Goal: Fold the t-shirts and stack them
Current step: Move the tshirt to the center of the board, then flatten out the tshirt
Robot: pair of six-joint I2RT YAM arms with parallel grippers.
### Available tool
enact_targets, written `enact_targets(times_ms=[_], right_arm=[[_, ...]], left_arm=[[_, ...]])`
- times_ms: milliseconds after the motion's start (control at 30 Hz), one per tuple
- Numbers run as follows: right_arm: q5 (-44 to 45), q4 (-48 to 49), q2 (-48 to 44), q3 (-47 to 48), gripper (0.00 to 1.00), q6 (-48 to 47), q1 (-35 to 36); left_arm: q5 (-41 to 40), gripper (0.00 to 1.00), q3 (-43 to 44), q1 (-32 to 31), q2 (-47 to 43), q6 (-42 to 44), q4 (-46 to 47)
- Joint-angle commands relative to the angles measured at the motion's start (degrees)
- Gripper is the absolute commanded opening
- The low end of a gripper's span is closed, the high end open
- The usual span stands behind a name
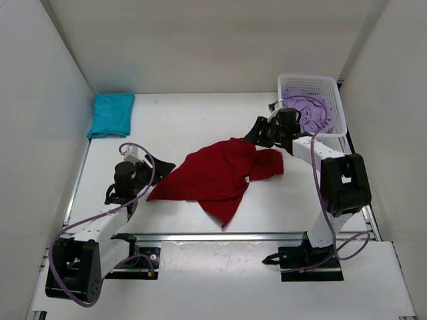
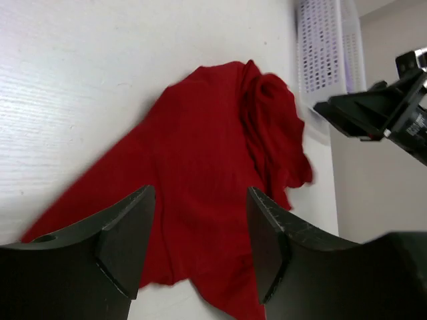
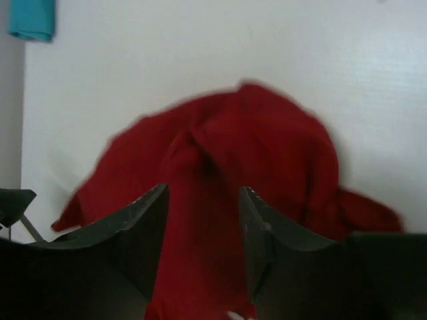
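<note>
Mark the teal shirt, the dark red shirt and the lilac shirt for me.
teal shirt point(image 1: 112, 115): top view, middle of the folded cloth.
dark red shirt point(image 1: 217, 175): top view, centre of its spread body.
lilac shirt point(image 1: 311, 111): top view, middle of the bunched cloth.

White mesh basket point(image 1: 308, 79) sits at far right corner of pale counter point(image 1: 193, 120). Plain white panels point(image 1: 200, 40) enclose three sides. Metal rail point(image 1: 220, 235) along near edge.

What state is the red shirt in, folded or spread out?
Not folded. The red shirt lies loosely spread and rumpled on the table, one end bunched up on the basket side.
</note>
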Motion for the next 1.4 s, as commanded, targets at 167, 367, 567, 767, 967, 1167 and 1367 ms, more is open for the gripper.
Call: enact_targets(times_ms=[167, 367, 567, 767, 967, 1167, 1367], right_arm=[[9.27, 5.03, -15.89, -10.17, 0.29, -1.27, 4.06], [16.92, 3.45, -23.01, -22.04, 0.02, -3.99, 10.13], [20.96, -1.03, -26.96, -27.05, 0.4, -5.14, 15.58], [24.67, -2.27, -30.58, -31.54, 0.6, -5.49, 19.02], [21.67, -1.83, -26.72, -27.69, 0.66, -6.36, 20.24], [21.24, 1.59, -22.06, -25.13, 0.64, -6.11, 20.6], [21.23, 3.27, -20.82, -24.25, 0.38, -5.4, 20.51]], left_arm=[[-9.8, 0.66, 0.65, -8.5, -0.7, 6.81, -5.43], [-19.76, 0.64, 3.2, -18.02, -1.13, 14.54, -13.51], [-18.62, 0.64, -2.77, -10.39, -9.12, 14.29, -19.86], [-19.86, 0.7, -5.76, -4.76, -18.36, 14.46, -27.24], [-21.96, 0.79, -6.12, -5.71, -17.13, 14.21, -30.4], [-23.82, 0.87, -6.47, -6.07, -16.88, 13.58, -30.32], [-21.62, 0.66, -5.5, -5.8, -10.82, 13.15, -25.84]])
